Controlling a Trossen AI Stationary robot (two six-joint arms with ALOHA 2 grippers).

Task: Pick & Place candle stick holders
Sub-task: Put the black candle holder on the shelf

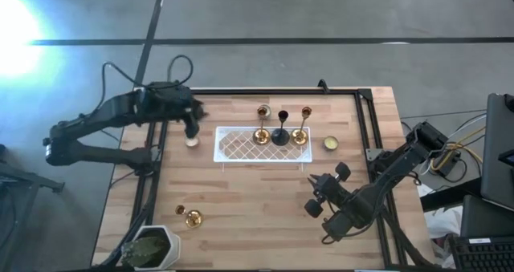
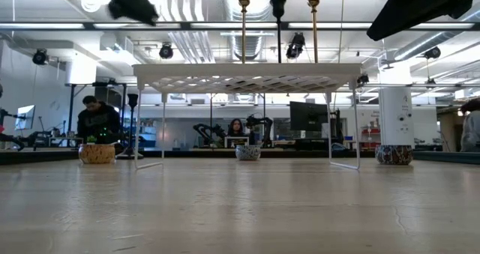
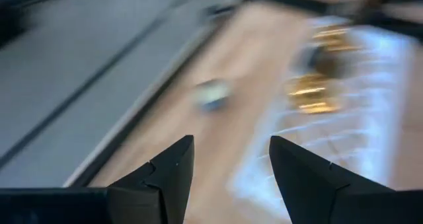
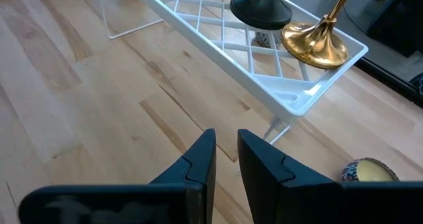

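Observation:
A white lattice tray point(image 1: 241, 148) stands on thin legs at the table's middle. On it stand a gold holder point(image 1: 263, 135), a black holder point(image 1: 280, 137) and a second gold holder point(image 1: 299, 135), upright on their round bases. The black and right gold bases also show in the right wrist view point(image 4: 261, 9) point(image 4: 316, 44). A third gold holder point(image 1: 191, 217) stands on the table near the front left. I see no other black holder. My left gripper point(image 1: 193, 126) is open and empty beyond the tray's left end. My right gripper point(image 4: 226, 141) is empty, with a narrow gap between its fingers, near the tray's right front corner.
One tealight point(image 1: 191, 142) sits under my left gripper, one point(image 1: 330, 144) right of the tray, and one point(image 4: 264, 37) behind the tray. A potted plant point(image 1: 152, 246) stands at the front left corner. A dark frame point(image 1: 365, 127) edges the table. People sit in the room behind.

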